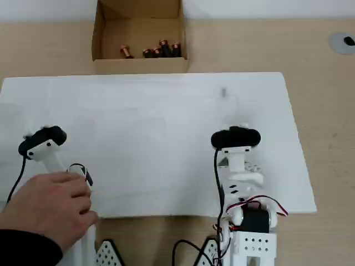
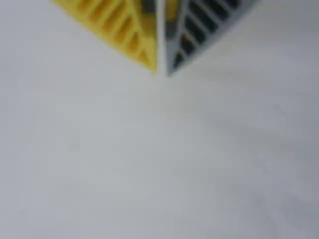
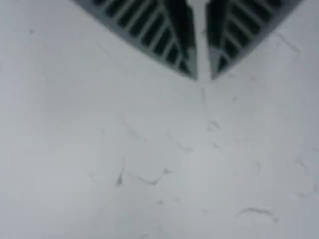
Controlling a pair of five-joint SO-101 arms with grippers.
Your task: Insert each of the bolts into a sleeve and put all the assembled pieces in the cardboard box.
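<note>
The cardboard box (image 1: 101, 32) stands at the far edge of the table, beyond the white sheet. Several copper-and-black assembled pieces (image 1: 158, 50) lie along its near wall inside. My left gripper (image 2: 161, 69) is shut with nothing in it, its yellow finger (image 2: 124, 35) and grey one pressed tip to tip just above the white sheet. In the high view the left arm (image 1: 43, 145) sits at the sheet's near left, and a person's hand (image 1: 47, 208) rests on it. My right gripper (image 3: 202, 73) is shut and empty too, over the sheet at the near right (image 1: 236, 141).
The white sheet (image 1: 150, 133) covers most of the table between the arms and the box. A round grey grommet (image 1: 341, 42) sits in the wooden tabletop at the far right. Cables and arm bases crowd the near edge.
</note>
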